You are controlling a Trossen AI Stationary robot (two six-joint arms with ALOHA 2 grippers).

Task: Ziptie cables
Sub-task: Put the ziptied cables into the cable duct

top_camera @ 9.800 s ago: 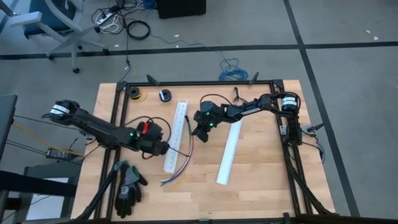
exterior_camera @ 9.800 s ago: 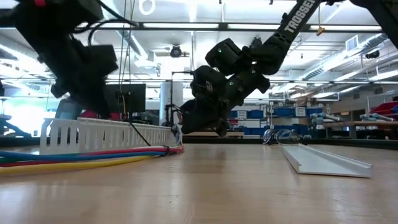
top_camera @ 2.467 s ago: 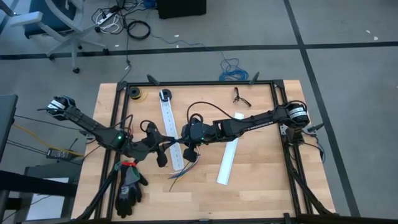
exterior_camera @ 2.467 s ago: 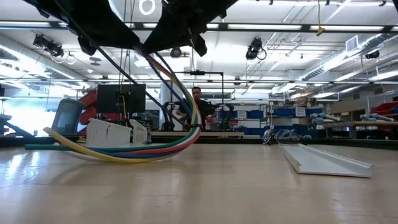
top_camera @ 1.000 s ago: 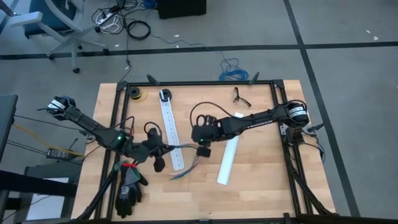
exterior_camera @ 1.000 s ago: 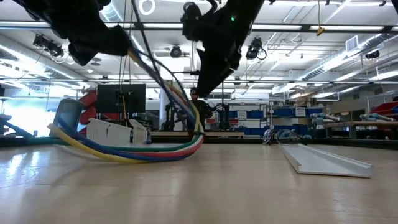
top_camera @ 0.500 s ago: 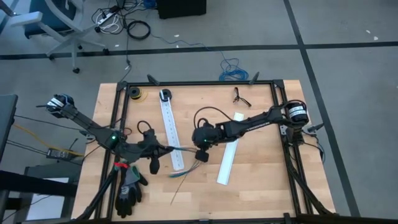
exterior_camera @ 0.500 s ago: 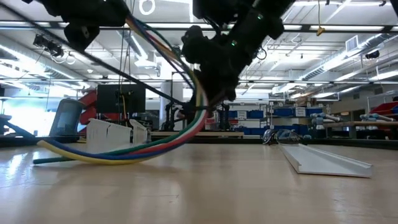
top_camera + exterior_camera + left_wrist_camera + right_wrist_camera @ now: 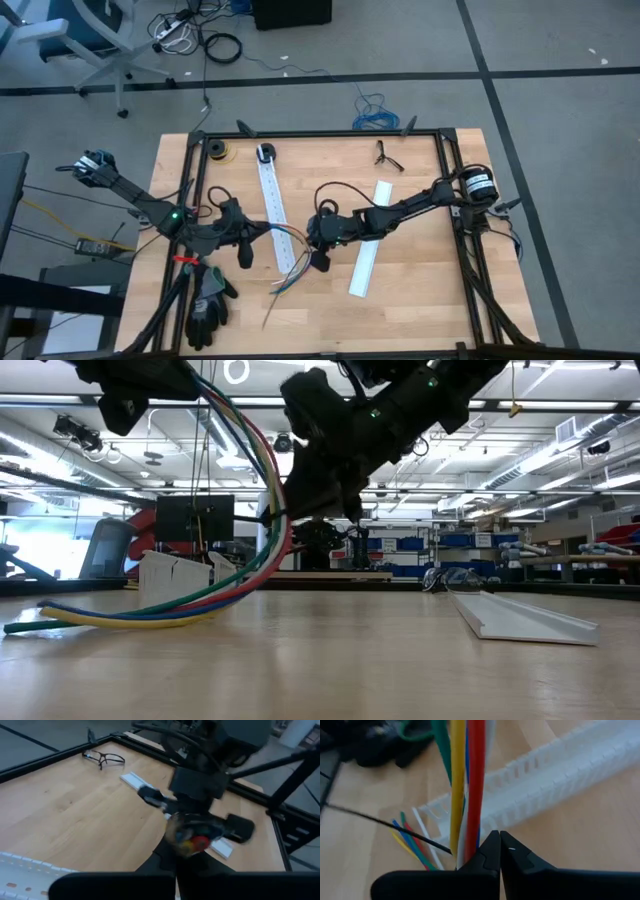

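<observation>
Cables (image 9: 287, 236) (mixed colours): pinched between left gripper (image 9: 252, 234) and right gripper (image 9: 312, 238), both fully closed, above the perforated white strip (image 9: 272, 205).

- The cables (image 9: 235, 575) run up out of the low view's top edge.
- In the left wrist view, their ends (image 9: 192, 840) are blurred; colours barely separable.

both arms mid-table; left gripper (image 9: 243, 238), right gripper (image 9: 318, 240) clamped
</observation>
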